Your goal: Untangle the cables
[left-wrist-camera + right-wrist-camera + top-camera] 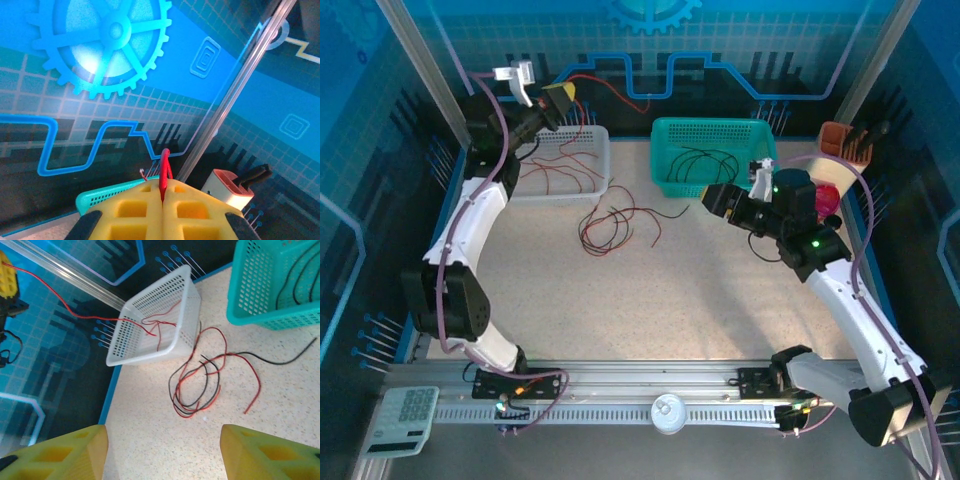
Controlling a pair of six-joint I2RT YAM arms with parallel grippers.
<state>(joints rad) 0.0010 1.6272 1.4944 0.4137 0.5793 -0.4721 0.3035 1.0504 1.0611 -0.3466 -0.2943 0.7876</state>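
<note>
Left jaws pinched on red cable [163, 172], arm [470, 220] upstretched over white basket [601, 136]; right jaws wide apart.

Diffuse overhead light brightens the speckled beige tabletop [700, 300] with soft shadows, a pale hot spot marks the blue gear-printed back wall [90, 62], and the right gripper's [162, 440] yellow fingers [270, 452] blur.

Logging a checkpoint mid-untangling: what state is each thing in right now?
Left gripper: fingers shut on a red cable, raised.
Right gripper: fingers open, empty.
Tangled cables: red and black, looped together on the table.
White basket: upright, holding red cables.
Teal basket: upright, holding black cables.
</note>
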